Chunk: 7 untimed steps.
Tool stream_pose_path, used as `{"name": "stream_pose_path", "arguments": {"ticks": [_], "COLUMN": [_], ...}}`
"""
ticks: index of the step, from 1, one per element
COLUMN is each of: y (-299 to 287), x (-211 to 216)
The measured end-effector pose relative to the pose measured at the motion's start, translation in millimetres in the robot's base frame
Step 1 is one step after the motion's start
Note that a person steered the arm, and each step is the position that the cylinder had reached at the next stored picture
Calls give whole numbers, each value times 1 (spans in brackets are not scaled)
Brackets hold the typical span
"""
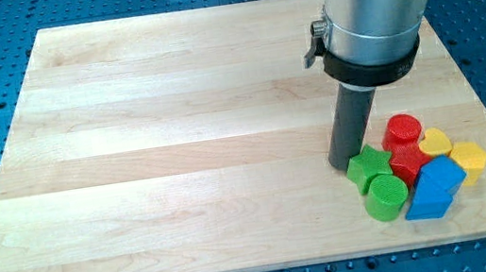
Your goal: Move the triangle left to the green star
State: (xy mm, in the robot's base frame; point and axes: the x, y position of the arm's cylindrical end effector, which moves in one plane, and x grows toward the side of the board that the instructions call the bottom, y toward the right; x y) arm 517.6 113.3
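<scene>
The green star [367, 166] lies in a tight cluster at the board's lower right. My tip [342, 164] rests on the board just left of the star, touching or nearly touching its left points. A blue block [434, 188] with a sloped, triangle-like top lies right of the star, at the cluster's bottom right. A green cylinder [386, 198] sits right below the star. A red block [410, 163], shape unclear, lies between the star and the blue block.
A red cylinder [403, 130] is at the cluster's top, a yellow heart [434, 141] to its right, and a yellow hexagon [469, 158] at the far right. The wooden board [178, 145] ends close below and right of the cluster, with blue perforated table around it.
</scene>
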Motion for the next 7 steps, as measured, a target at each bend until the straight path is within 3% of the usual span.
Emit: {"name": "stream_pose_path", "arguments": {"ticks": [2,4,6,7], "y": [2,0,133,171], "x": [5,-68,-59,0]}}
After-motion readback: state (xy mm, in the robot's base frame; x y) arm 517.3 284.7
